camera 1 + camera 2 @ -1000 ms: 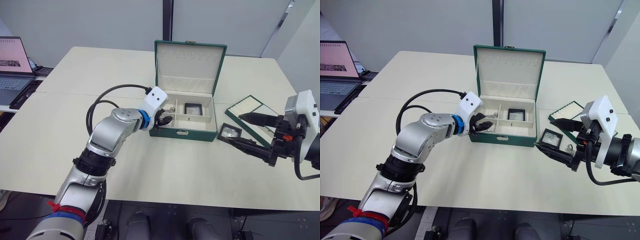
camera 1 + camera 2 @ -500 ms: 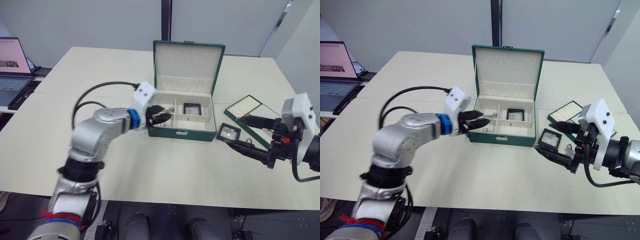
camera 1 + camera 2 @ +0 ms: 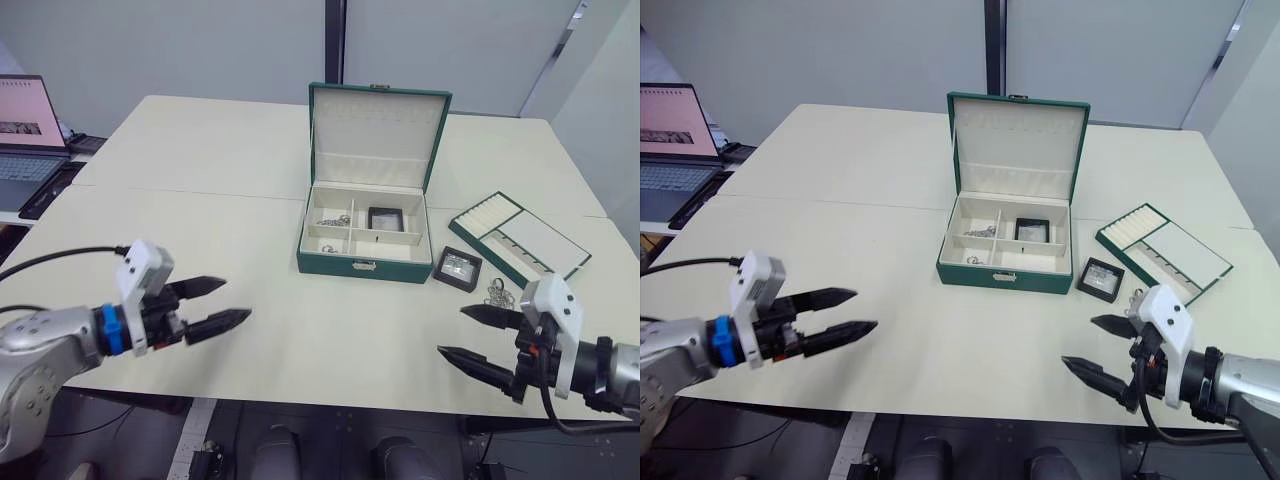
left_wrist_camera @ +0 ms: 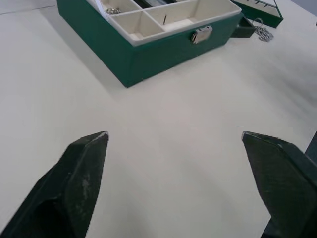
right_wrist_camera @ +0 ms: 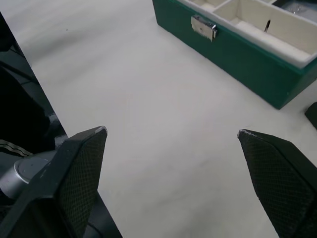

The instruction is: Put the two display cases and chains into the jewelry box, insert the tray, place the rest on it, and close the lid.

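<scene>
Dark green and cream-lined, the jewelry box [image 3: 366,232] sits open near the middle of a pale table [image 3: 200,200], its lid [image 3: 377,138] standing upright at the back. One display case [image 3: 385,218] lies in a rear compartment, with a silver chain [image 3: 333,220] in the compartment beside it. The second display case [image 3: 459,268] rests on the table just to the right of the box. A coiled silver chain [image 3: 498,294] lies near it, and the tray [image 3: 519,237] sits further right. Both arms hover low at the near edge of the table, well apart from the box. The left tool [image 3: 215,304] and the right tool [image 3: 470,334] each have their fingers spread and hold nothing. The filling step looks half done. The next move likely calls for the right tool to reach the second case on the table, pinch it and carry it into the box.
</scene>
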Action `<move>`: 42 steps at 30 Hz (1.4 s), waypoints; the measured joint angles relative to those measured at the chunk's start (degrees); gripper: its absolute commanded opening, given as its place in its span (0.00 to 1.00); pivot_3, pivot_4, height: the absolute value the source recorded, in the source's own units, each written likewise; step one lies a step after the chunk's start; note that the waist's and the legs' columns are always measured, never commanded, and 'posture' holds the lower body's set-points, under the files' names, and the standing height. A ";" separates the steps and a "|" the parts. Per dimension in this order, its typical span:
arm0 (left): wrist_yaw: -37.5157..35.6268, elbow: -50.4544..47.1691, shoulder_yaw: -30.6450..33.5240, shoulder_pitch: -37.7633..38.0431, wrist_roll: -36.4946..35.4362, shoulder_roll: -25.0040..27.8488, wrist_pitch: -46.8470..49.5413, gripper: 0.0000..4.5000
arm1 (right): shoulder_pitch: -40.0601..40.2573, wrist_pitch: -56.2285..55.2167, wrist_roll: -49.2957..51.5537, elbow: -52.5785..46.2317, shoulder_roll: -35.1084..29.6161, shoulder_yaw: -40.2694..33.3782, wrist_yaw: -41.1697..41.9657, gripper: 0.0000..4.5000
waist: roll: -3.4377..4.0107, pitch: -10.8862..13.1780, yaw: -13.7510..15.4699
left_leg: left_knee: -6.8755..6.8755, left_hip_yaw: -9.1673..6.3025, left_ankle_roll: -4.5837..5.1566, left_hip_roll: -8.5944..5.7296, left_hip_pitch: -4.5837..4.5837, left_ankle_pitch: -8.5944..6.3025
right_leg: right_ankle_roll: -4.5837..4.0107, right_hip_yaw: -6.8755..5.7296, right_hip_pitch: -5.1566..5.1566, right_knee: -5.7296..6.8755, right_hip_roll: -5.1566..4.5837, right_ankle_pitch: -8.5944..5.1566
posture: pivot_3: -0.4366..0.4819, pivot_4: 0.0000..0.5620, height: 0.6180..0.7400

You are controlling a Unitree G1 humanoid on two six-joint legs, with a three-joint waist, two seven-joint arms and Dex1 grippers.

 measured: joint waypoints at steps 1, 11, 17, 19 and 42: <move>-1.30 0.40 1.39 2.97 0.74 0.01 -2.57 0.99 | 1.10 -0.54 -0.87 -0.26 0.39 0.50 0.11 1.00 | 0.00 -0.01 -0.04 | -0.01 0.02 0.01 0.00 0.03 -0.01 | 0.00 0.03 0.01 0.00 0.00 0.00 | 0.48 0.27 1.00; -8.04 5.30 4.20 10.50 2.22 0.80 -13.93 0.99 | 4.65 -2.20 -5.00 -0.22 1.55 0.96 1.44 1.00 | -0.04 -0.03 -0.63 | -0.02 0.06 0.03 -0.02 0.10 -0.03 | -0.01 0.08 -0.20 -0.01 0.00 -0.01 | 0.48 0.27 1.00; -10.20 5.95 4.19 9.20 -0.51 3.50 -13.68 0.99 | 4.17 -1.97 -5.50 -0.06 1.47 1.09 1.66 1.00 | -0.06 -0.03 -1.02 | -0.03 0.04 0.03 -0.01 0.10 -0.03 | -0.01 0.06 -0.20 0.00 0.01 -0.01 | 0.48 0.27 1.00; -11.31 5.25 4.13 6.29 -3.89 5.63 -11.72 0.99 | 3.23 -1.87 -5.49 0.31 0.90 1.19 2.36 1.00 | -0.06 -0.03 -0.99 | -0.03 0.03 0.03 -0.01 0.10 -0.03 | -0.01 0.03 -0.23 0.01 0.00 -0.01 | 0.48 0.27 1.00; -14.17 1.77 -6.67 -8.16 -9.32 7.49 -15.15 0.99 | 0.00 -0.41 -6.52 5.64 -3.75 -4.78 6.80 1.00 | 0.00 -0.03 -1.16 | -0.02 0.14 0.04 -0.01 0.13 -0.03 | -0.01 0.18 0.05 0.00 0.04 0.00 | 0.48 0.27 1.00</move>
